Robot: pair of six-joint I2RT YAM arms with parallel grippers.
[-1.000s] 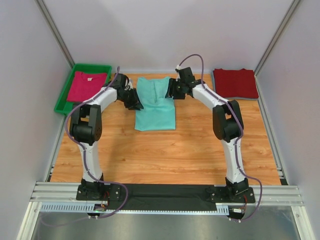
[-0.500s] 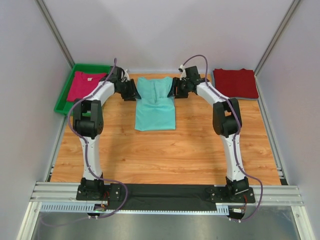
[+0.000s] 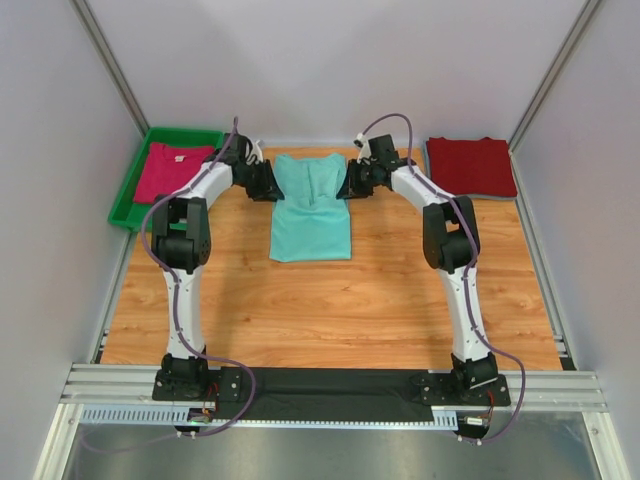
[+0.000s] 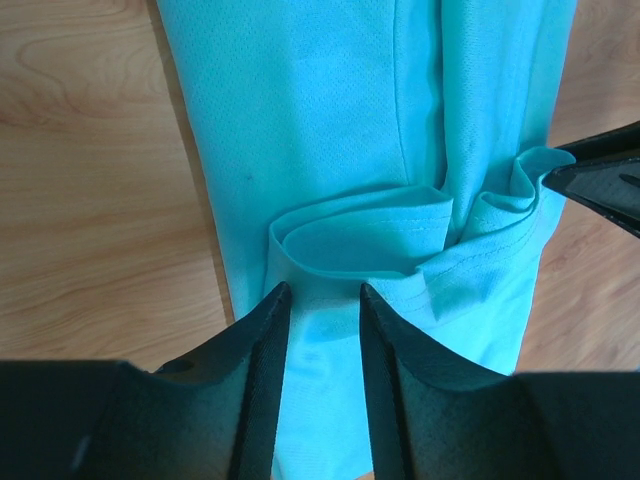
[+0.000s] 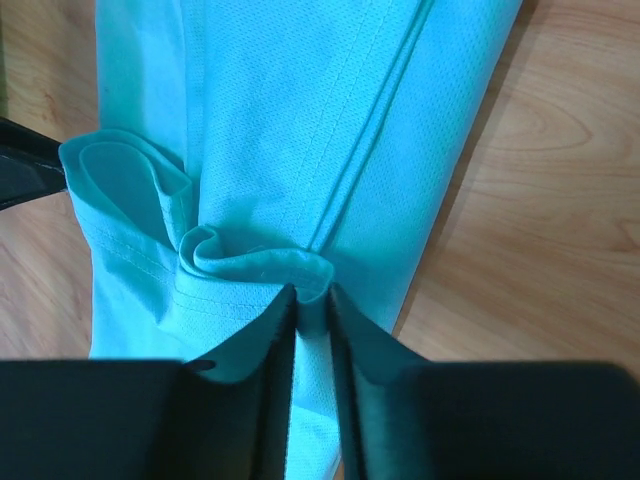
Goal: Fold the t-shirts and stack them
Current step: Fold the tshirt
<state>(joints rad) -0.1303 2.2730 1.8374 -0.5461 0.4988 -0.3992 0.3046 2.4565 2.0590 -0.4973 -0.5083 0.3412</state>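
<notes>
The mint-teal t-shirt (image 3: 312,212) lies folded into a long strip mid-table, collar end far. My left gripper (image 3: 266,183) is at its far-left edge. In the left wrist view it (image 4: 322,296) stands open just above the cloth, short of a curled sleeve fold (image 4: 360,235). My right gripper (image 3: 351,184) is at the far-right edge. In the right wrist view it (image 5: 312,293) is shut on a bunched fold of the mint-teal t-shirt (image 5: 300,130). The dark red t-shirt (image 3: 470,166) lies folded at the far right. The magenta-pink t-shirt (image 3: 172,170) lies in the tray.
A green plastic tray (image 3: 128,204) sits at the far left corner. Grey walls close in the wooden table (image 3: 330,300) on three sides. A metal rail with the arm bases (image 3: 330,385) runs along the near edge.
The left gripper has moved toward the far end of the mint-teal t-shirt. The right jaws have closed onto a fold of it. The left jaws opened wider, then narrowed a little.
</notes>
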